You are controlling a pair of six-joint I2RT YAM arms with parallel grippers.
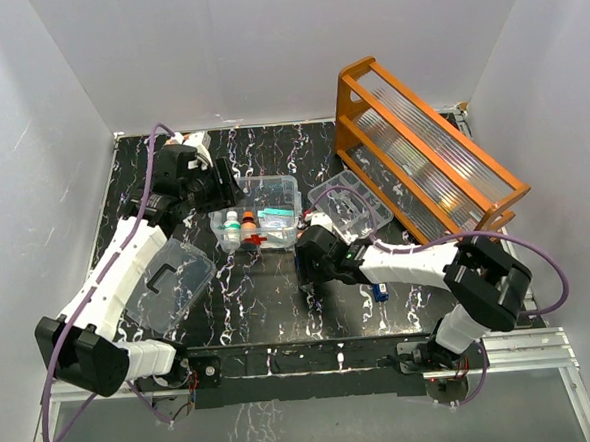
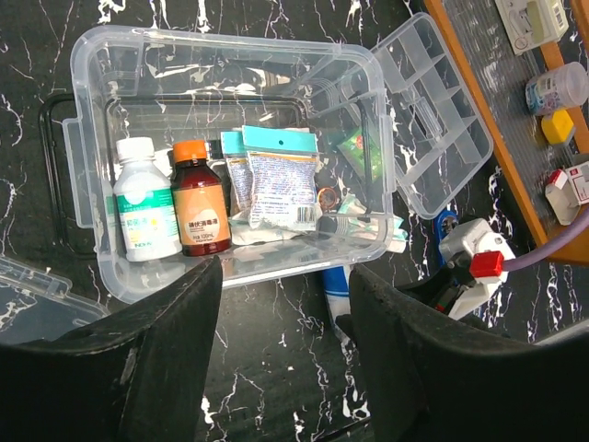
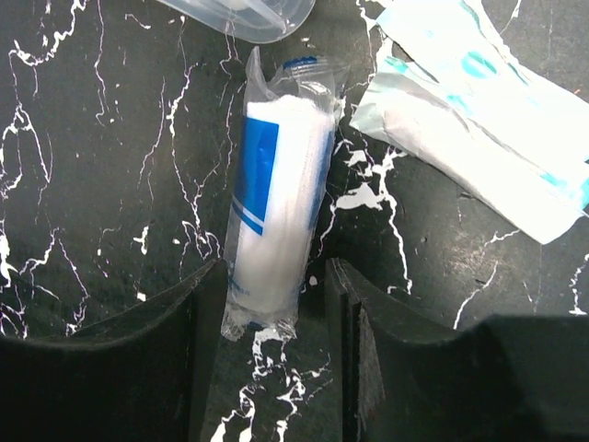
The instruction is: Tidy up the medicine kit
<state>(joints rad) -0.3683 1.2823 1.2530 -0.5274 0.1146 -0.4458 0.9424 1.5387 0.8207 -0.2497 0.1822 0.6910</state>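
I have the medicine kit (image 1: 257, 211) near the middle of the table (image 1: 265, 308), towards the far edge, and its lid (image 1: 168, 281) lies apart from it, near the left edge. Inside the kit, two bottles (image 2: 145, 210) stand side by side at the left against the near wall, with packets (image 2: 281, 180) to their right. A divided tray (image 1: 352, 205) sits just right of the kit, between it and the rack (image 1: 426, 148) at the far right corner. A wrapped roll (image 3: 276, 230) lies on the table before the kit's near right corner, with flat packets (image 3: 479, 138) just beside it.
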